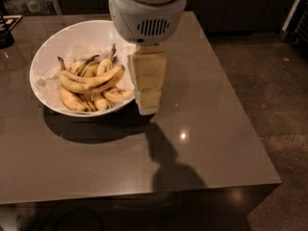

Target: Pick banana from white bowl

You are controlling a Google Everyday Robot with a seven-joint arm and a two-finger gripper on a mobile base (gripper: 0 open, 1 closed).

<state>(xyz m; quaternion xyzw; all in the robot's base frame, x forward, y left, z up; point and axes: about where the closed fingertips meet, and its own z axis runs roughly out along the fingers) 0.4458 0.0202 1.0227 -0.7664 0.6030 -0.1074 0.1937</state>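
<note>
The cream-coloured two-finger gripper (148, 105) hangs below its rounded white vented wrist housing (147, 13), over the right edge of the wide, shallow, glossy white bowl (82, 36). Whether it is open or closed cannot be told from this angle, but it grips nothing. The long, strongly curved yellow banana with brown streaks (91, 83) lies across the top of the pile inside the bowl, its nearer end just left of the gripper in the view. Under it sit several shorter yellow bananas (72, 99). The bowl stands on a glossy grey-brown table (216, 129).
</note>
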